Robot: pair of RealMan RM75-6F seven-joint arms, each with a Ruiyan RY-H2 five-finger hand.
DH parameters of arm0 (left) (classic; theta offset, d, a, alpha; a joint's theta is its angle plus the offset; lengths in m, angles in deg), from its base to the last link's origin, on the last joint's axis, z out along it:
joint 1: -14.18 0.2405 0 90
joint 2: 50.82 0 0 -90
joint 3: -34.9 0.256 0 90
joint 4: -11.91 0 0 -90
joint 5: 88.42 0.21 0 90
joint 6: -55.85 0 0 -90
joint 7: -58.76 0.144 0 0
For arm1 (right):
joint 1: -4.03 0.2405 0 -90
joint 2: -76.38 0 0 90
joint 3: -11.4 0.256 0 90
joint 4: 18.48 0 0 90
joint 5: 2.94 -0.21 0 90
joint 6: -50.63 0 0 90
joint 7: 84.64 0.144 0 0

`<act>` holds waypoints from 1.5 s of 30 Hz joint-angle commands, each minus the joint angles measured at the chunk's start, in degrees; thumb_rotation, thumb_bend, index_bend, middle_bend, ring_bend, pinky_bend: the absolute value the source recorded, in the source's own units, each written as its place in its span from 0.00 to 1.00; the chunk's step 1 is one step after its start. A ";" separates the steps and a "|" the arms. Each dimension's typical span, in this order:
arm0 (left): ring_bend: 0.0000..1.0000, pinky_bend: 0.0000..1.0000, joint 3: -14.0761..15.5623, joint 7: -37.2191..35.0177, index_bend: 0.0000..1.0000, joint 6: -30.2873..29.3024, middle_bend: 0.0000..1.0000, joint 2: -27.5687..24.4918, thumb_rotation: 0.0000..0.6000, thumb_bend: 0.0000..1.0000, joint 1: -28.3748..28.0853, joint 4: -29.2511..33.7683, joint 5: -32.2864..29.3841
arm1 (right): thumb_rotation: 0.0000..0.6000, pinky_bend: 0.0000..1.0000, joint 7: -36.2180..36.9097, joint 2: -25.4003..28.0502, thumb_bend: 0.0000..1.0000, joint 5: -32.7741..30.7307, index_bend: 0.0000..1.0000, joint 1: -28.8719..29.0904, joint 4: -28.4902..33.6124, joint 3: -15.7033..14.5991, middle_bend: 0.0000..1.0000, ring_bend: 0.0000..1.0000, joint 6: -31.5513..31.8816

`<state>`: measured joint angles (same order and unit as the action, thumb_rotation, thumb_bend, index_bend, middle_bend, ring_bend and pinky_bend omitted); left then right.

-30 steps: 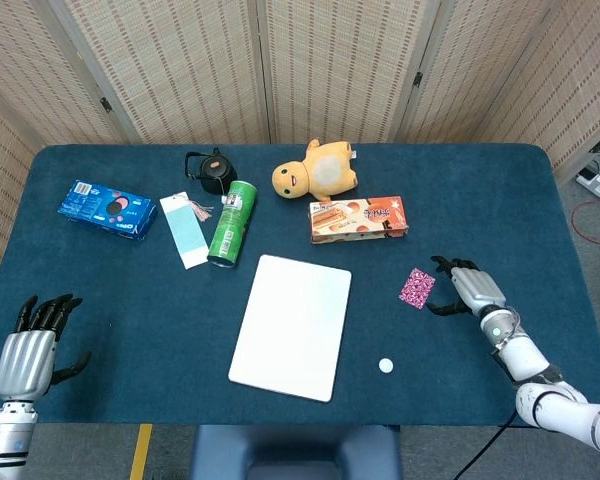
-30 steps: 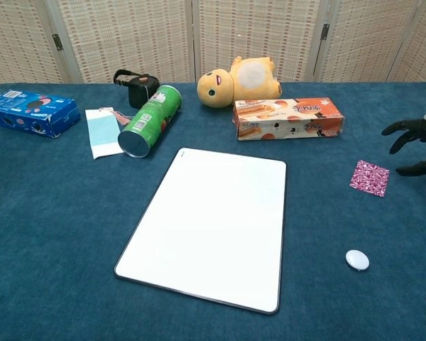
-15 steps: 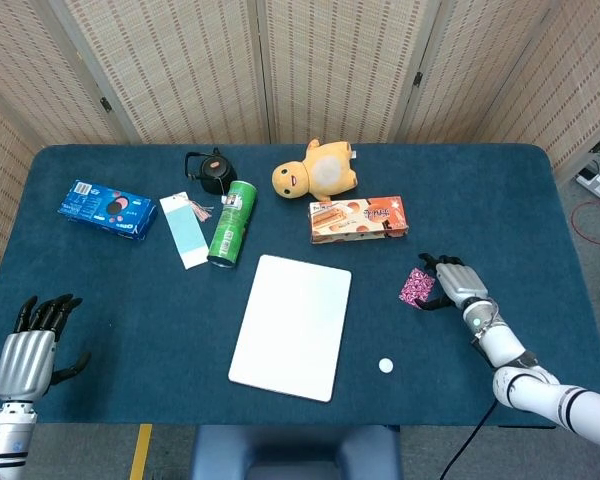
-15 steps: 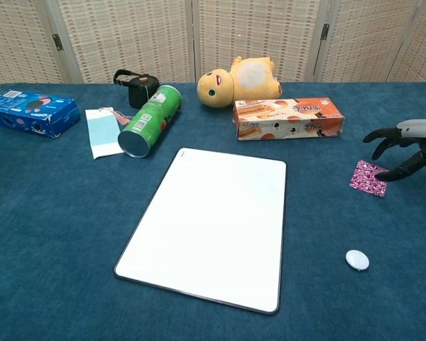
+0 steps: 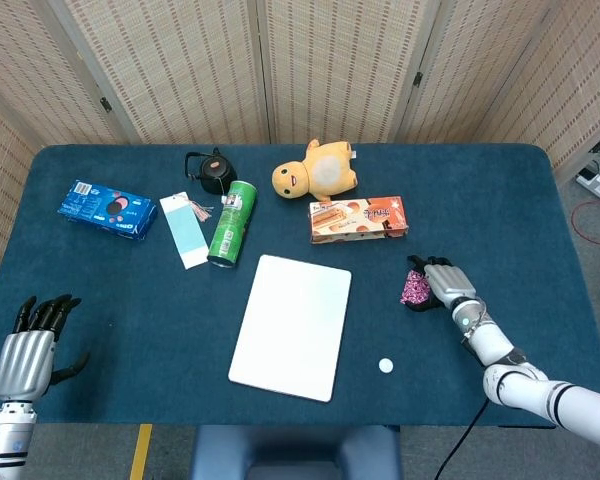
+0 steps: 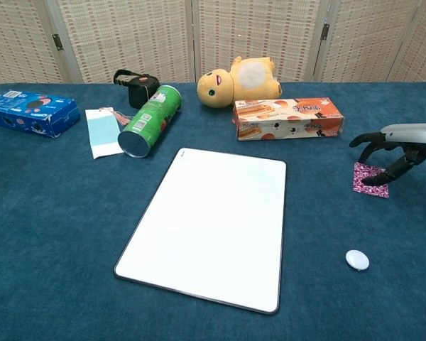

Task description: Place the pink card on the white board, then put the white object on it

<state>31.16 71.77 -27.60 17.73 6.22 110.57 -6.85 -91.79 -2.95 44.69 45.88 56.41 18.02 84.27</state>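
The pink patterned card (image 5: 414,290) (image 6: 369,187) lies on the blue table, to the right of the white board (image 5: 292,325) (image 6: 209,227). My right hand (image 5: 442,283) (image 6: 392,149) hovers over the card's right side with fingers spread and curved down; its fingertips are at the card, but I cannot tell whether they touch it, and nothing is gripped. The small white round object (image 5: 385,366) (image 6: 356,260) lies near the front edge, right of the board's lower corner. My left hand (image 5: 30,350) is held open above the table's front left, in the head view only.
Behind the board lie a green chip can (image 5: 232,222), an orange biscuit box (image 5: 358,219), a yellow plush toy (image 5: 318,170), a black object (image 5: 211,172), a light-blue card (image 5: 185,229) and a blue cookie pack (image 5: 105,208).
My right hand has moved left across the table, from beside the pink card to over its right side. The left hand has stayed still.
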 commanded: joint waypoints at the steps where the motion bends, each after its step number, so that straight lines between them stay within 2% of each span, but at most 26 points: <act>1: 0.17 0.00 -0.02 0.11 0.18 0.03 0.17 0.10 1.00 0.29 -0.03 -0.02 -0.02 | 0.73 0.00 0.03 0.23 0.32 1.00 0.06 0.27 1.45 -0.08 0.22 0.05 0.31; 7: 0.17 0.00 -0.02 0.14 0.18 0.09 0.17 0.21 1.00 0.29 -0.06 -0.05 -0.02 | 0.72 0.00 0.48 1.50 0.32 4.22 0.06 0.05 6.30 -0.19 0.22 0.06 1.92; 12: 0.17 0.00 0.00 -0.18 0.18 0.14 0.17 0.18 1.00 0.29 0.00 -0.32 -0.09 | 0.73 0.00 0.40 3.69 0.32 6.72 0.06 -1.18 9.22 -0.26 0.22 0.05 5.68; 16: 0.17 0.00 0.10 -0.54 0.18 0.23 0.17 0.35 1.00 0.29 0.01 -0.62 0.03 | 0.74 0.00 -4.67 4.74 0.32 8.19 0.06 -2.17 10.06 -1.78 0.16 0.05 11.00; 22: 0.17 0.00 0.25 -1.16 0.18 0.79 0.17 0.37 1.00 0.29 -0.19 -0.90 0.16 | 0.75 0.00 -12.41 5.77 0.28 4.03 0.10 -3.14 13.28 -3.47 0.02 0.01 15.70; 31: 0.17 0.00 0.61 -2.37 0.18 1.04 0.17 0.19 1.00 0.29 -0.13 -1.54 0.61 | 0.75 0.00 -17.23 3.69 0.27 1.14 0.10 -2.88 11.06 -5.05 0.00 0.00 15.86; 45: 0.17 0.00 0.95 -2.73 0.18 0.63 0.17 -0.17 1.00 0.29 0.58 -1.45 0.30 | 0.75 0.00 -19.79 -0.10 0.27 -1.37 0.15 -0.55 4.55 -5.23 0.00 0.00 11.73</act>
<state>32.09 68.99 -26.90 17.60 6.75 109.06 -6.55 -111.18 -2.62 43.44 44.89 61.81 12.89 96.66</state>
